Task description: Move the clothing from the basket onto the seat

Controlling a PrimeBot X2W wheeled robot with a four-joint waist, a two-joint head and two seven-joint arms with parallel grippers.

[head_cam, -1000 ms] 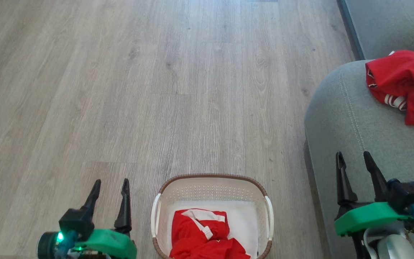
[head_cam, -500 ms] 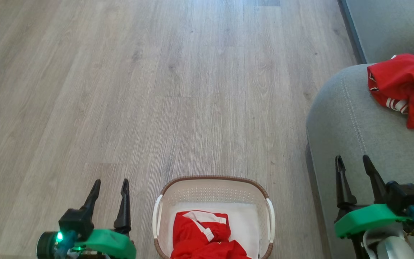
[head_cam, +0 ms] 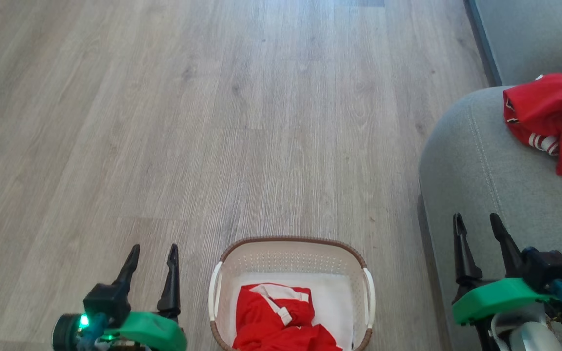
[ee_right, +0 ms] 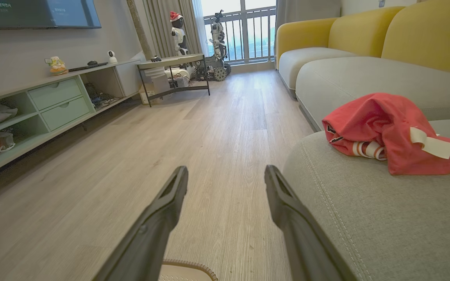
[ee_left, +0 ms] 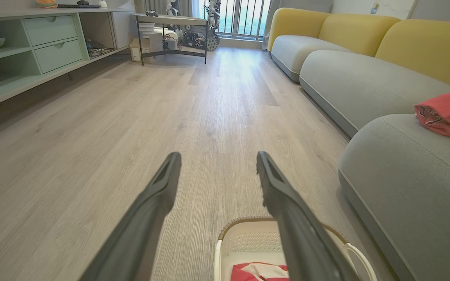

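Note:
The cream basket [head_cam: 291, 256] with its brown rim stands on the floor at the bottom centre, and red clothing [head_cam: 273, 321] with white trim lies inside it. A second red garment [head_cam: 554, 114] lies crumpled on the grey seat [head_cam: 486, 161] at the right. My left gripper [head_cam: 155, 249] hangs open and empty over the floor left of the basket. My right gripper [head_cam: 476, 219] is open and empty above the seat's near edge. The left wrist view shows the basket [ee_left: 248, 238] between the open fingers, the right wrist view the garment [ee_right: 385, 130] on the seat [ee_right: 385, 218].
Wood-look floor [head_cam: 212, 122] stretches ahead and to the left. In the wrist views a long grey and yellow sofa [ee_left: 350, 66] runs along the right, a low green shelf unit [ee_right: 45, 105] along the left wall, and a small black-framed table [ee_right: 174, 74] stands at the far end.
The whole head view has drifted slightly, so the camera moved. Both grippers stay open and the clothing lies as before.

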